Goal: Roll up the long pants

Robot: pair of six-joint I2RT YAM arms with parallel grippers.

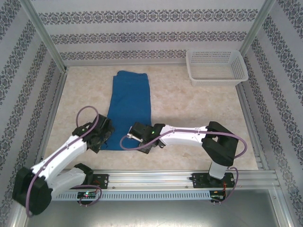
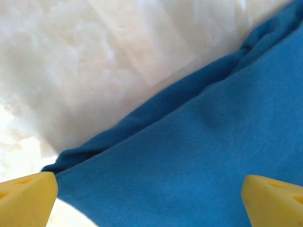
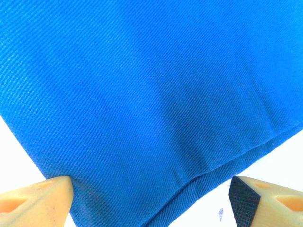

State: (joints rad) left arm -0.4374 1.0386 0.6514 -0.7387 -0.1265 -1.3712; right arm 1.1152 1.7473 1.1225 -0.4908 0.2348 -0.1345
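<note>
Top external: long pants [image 1: 129, 104] lie flat, lengthwise on pale marbled table [image 1: 199, 111] — near hem by both arms, far end twd the back. White basket [image 1: 217, 78] in far-right corner, well apart. Patterned walls [image 1: 151, 38] w/ metal posts [image 1: 43, 35] around. Left gripper [image 2: 149, 189] spread wide over pants' left edge, holding nothing. Right gripper [image 3: 151, 189] also spread — over near hem, nothing gripped.

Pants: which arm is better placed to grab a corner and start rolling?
Right, slightly: a pants corner sits centred in the open right claw, but off to one side in the open left claw.
</note>
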